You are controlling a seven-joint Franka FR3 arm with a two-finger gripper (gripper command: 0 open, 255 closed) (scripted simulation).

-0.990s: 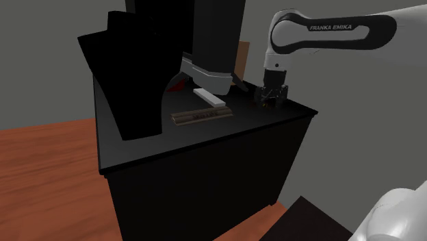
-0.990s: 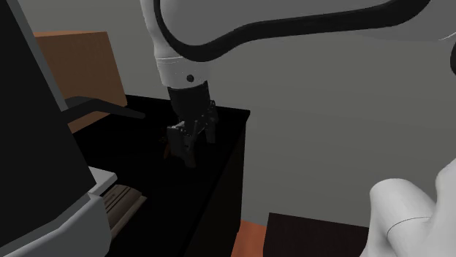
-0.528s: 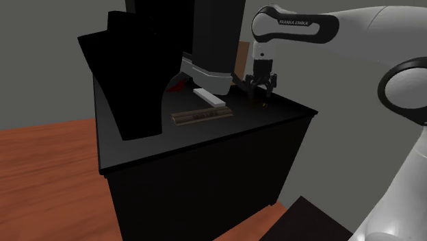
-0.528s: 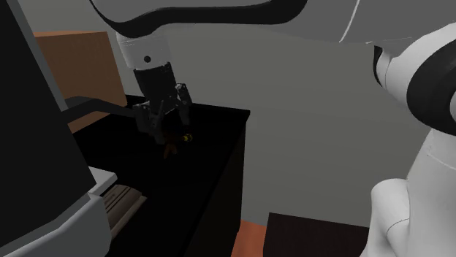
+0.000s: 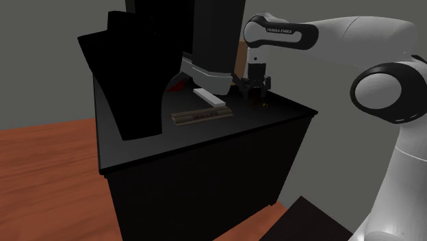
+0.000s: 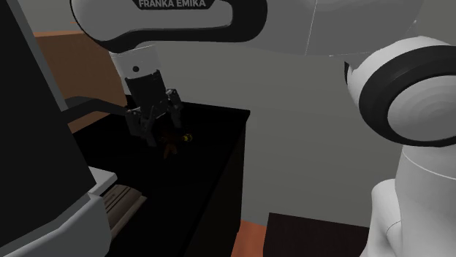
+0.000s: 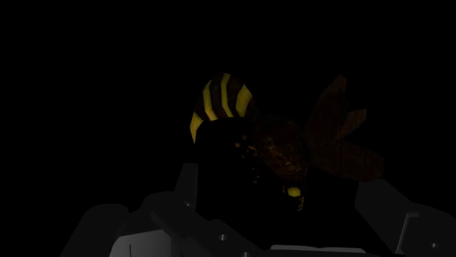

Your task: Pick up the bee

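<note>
My black two-finger tool [image 6: 156, 128] hangs spread wide, empty, just above the small yellow-striped, brown-winged bee [image 7: 272, 143] on the black worktop [image 5: 205, 133]. Closing off-centre, I'd likely nip only a wing and flick it away.

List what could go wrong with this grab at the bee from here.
1. The bee is small with thin wings, and the open gripper hangs above it, off-centre; closing may catch only a wing or miss.
2. A dark bar juts out right beside the gripper; a sideways correction might hit it.
3. A glancing finger could push the bee across the black cabinet top.
</note>
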